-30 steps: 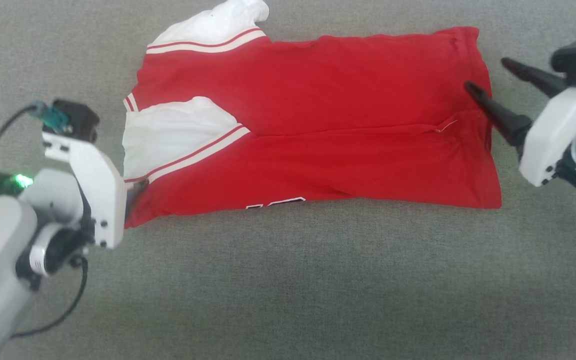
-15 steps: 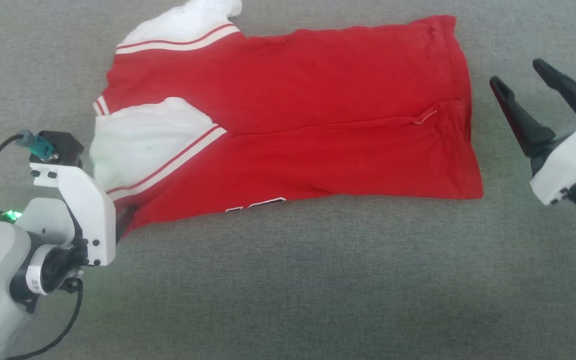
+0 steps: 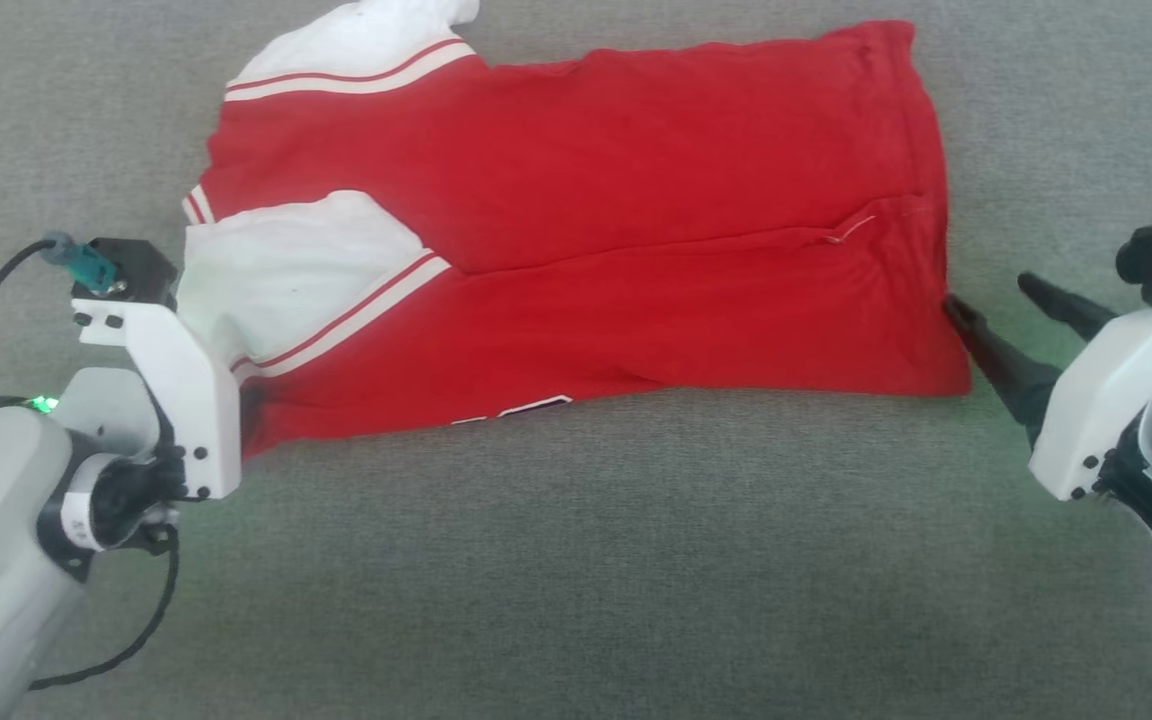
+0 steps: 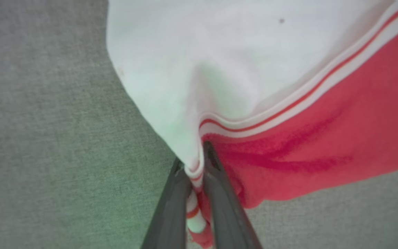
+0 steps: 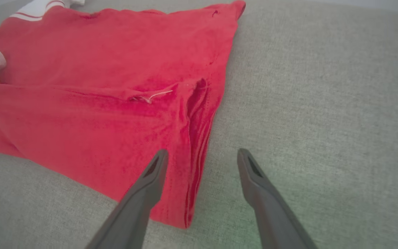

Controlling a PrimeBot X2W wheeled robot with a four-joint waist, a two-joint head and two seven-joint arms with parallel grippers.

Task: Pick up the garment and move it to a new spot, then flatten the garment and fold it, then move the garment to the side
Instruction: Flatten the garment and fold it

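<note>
Grey woven cloth covers the surface (image 3: 576,580) we list first, running past every edge of the head view. Next, the garment (image 3: 656,190): red, folded lengthwise, flat toward the surface's far side, white sleeves leftward, hem rightward. Then the left gripper (image 4: 195,162): fingers pinched onto the garment's near-left corner, where we see striped sleeve trim meet red. Then the right gripper (image 3: 986,292): fingers spread wide, holding nothing, straddling the hem's near-right corner. Smaller: lettering (image 3: 526,407), a white-outlined sliver at the near fold; loose thread (image 3: 854,229), white, by the hem.
</note>
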